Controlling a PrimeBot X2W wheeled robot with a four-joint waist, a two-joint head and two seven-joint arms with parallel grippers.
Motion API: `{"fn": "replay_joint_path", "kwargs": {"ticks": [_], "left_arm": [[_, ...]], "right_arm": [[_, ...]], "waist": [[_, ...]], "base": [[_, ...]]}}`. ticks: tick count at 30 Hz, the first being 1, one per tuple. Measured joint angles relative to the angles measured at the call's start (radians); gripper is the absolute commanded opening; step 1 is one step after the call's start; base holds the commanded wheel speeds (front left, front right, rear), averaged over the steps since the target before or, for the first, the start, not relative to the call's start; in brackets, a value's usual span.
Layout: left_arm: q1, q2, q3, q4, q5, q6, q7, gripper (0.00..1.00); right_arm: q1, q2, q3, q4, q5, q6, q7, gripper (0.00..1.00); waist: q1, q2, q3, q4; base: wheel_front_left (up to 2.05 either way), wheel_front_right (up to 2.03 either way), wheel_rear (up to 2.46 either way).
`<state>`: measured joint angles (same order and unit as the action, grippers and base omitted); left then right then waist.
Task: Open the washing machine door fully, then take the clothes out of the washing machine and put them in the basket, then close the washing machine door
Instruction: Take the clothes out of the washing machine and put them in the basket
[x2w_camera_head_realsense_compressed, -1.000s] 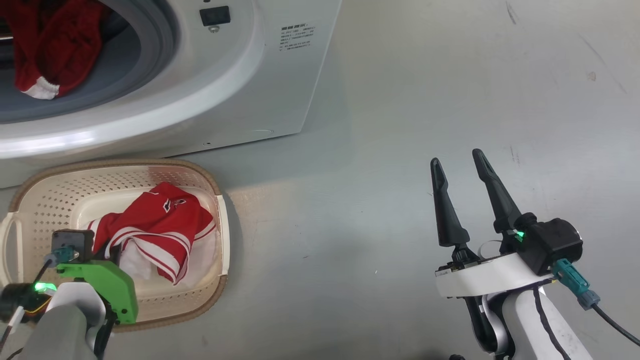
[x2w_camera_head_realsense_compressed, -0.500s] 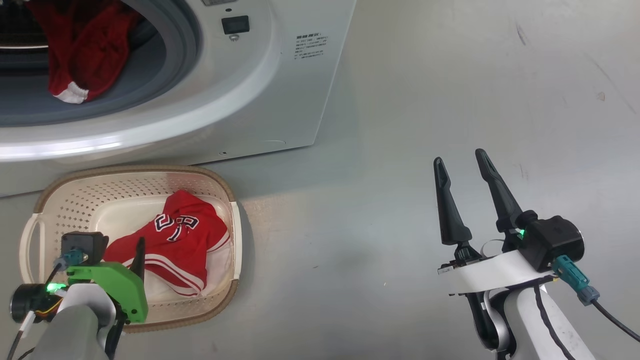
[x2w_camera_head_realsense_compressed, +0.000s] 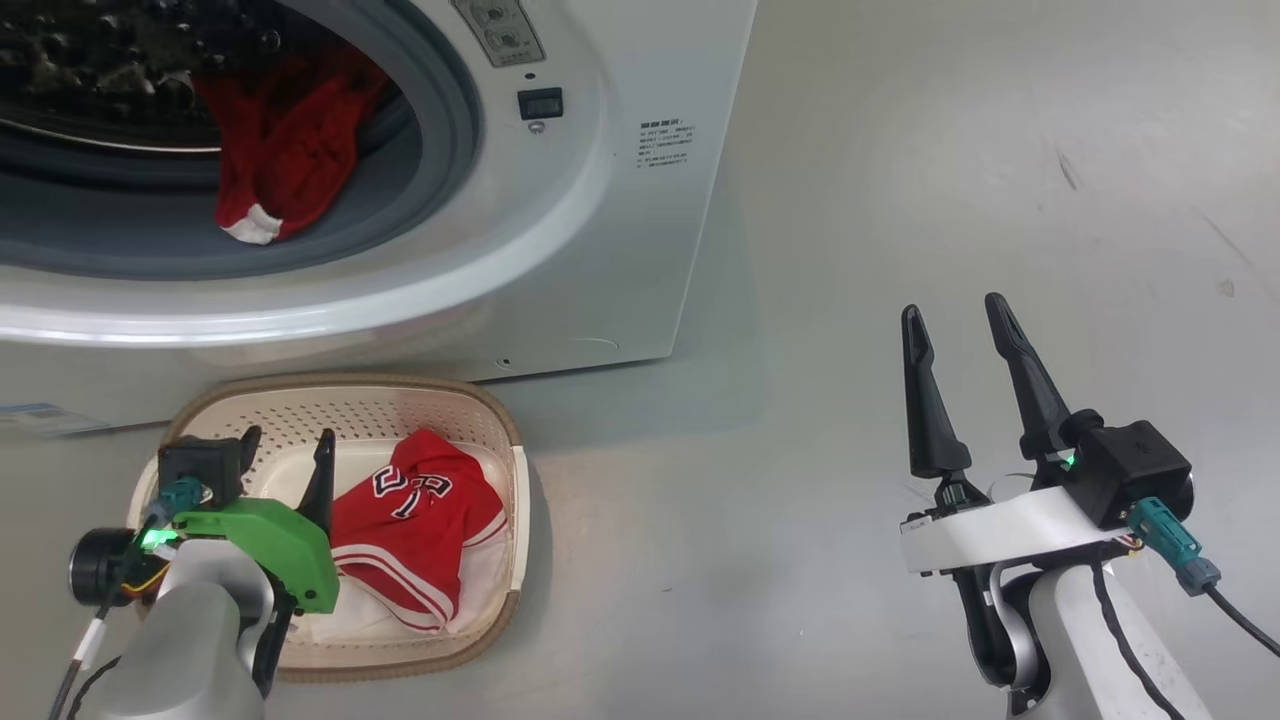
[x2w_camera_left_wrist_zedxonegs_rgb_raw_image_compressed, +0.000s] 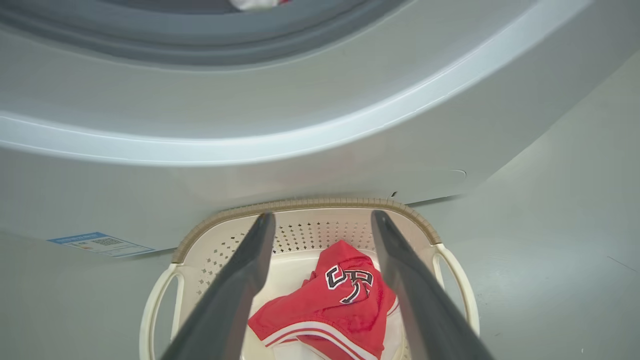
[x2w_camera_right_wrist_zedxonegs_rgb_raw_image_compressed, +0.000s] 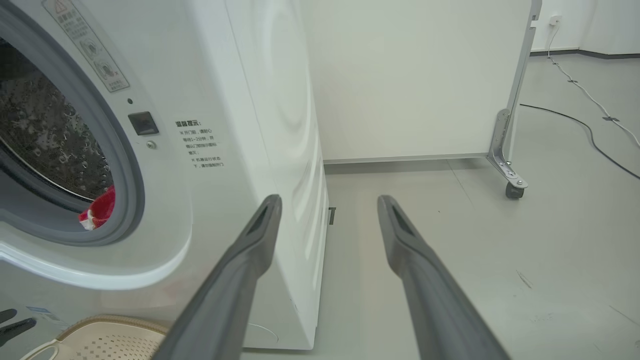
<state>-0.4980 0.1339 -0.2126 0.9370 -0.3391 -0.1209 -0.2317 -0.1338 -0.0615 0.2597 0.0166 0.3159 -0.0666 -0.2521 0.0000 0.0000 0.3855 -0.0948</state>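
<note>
White steel first: the washing machine (x2w_camera_head_realsense_compressed: 620, 250) stands with its mouth open, and the basket (x2w_camera_head_realsense_compressed: 420, 385) sits on the floor just in front of it, under the lip. A red jersey (x2w_camera_head_realsense_compressed: 420, 520) lies crumpled inside the basket, lettering up. A second red garment (x2w_camera_head_realsense_compressed: 285, 165) hangs in the drum, its white cuff resting on the grey gasket.

Above the basket, the left gripper (x2w_camera_head_realsense_compressed: 288, 440) has its fingers spread wide with nothing between them. Off to the side, the right gripper (x2w_camera_head_realsense_compressed: 955, 310) is spread and empty too, over bare floor.

As I read it, the job now is the garment in the drum. The left arm should lift clear of the basket rim, then go in over the gasket. It should pinch a thick bunched fold rather than the thin cuff. The cloth needs drawing out slowly so it does not snag on the rubber.

Much of the drum is cut off at the picture's edge, so I cannot say whether more cloth lies deeper. The arm's green bracket covers part of the jersey. White fabric beneath it may be lining or another piece. How far the door swings, I cannot tell.
</note>
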Motion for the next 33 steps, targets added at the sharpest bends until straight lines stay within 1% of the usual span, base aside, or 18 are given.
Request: {"fn": "replay_joint_path", "kwargs": {"ticks": [5, 18, 22, 25, 33], "left_arm": [[0.001, -0.013, -0.023, -0.023, 0.002, 0.000, -0.009, 1.00], [0.025, -0.038, -0.077, -0.117, 0.011, -0.005, -0.017, 1.00], [0.060, -0.047, -0.070, -0.170, 0.003, -0.005, -0.017, 1.00], [0.088, -0.052, -0.039, -0.212, -0.015, -0.005, -0.017, 1.00], [0.168, -0.057, -0.002, -0.317, -0.022, -0.005, -0.017, 1.00]], "right_arm": [[0.010, -0.002, -0.018, 0.012, 0.007, 0.004, 0.000, 1.00], [0.105, -0.010, -0.052, 0.024, 0.030, 0.004, 0.000, 1.00], [0.126, -0.014, -0.054, 0.024, 0.037, 0.004, 0.000, 1.00], [0.140, -0.016, -0.056, 0.023, 0.040, 0.013, 0.000, 1.00], [0.188, -0.020, -0.063, 0.009, 0.045, 0.013, 0.000, 1.00]], "waist": [[0.0000, 0.0000, -0.057, 0.028], [0.0000, 0.0000, -0.201, 0.099], [0.0000, 0.0000, -0.239, 0.115], [0.0000, 0.0000, -0.266, 0.123], [0.0000, 0.0000, -0.315, 0.139]], "base": [[0.00, 0.00, 0.00], [0.00, 0.00, 0.00], [0.00, 0.00, 0.00], [0.00, 0.00, 0.00], [0.00, 0.00, 0.00]]}}
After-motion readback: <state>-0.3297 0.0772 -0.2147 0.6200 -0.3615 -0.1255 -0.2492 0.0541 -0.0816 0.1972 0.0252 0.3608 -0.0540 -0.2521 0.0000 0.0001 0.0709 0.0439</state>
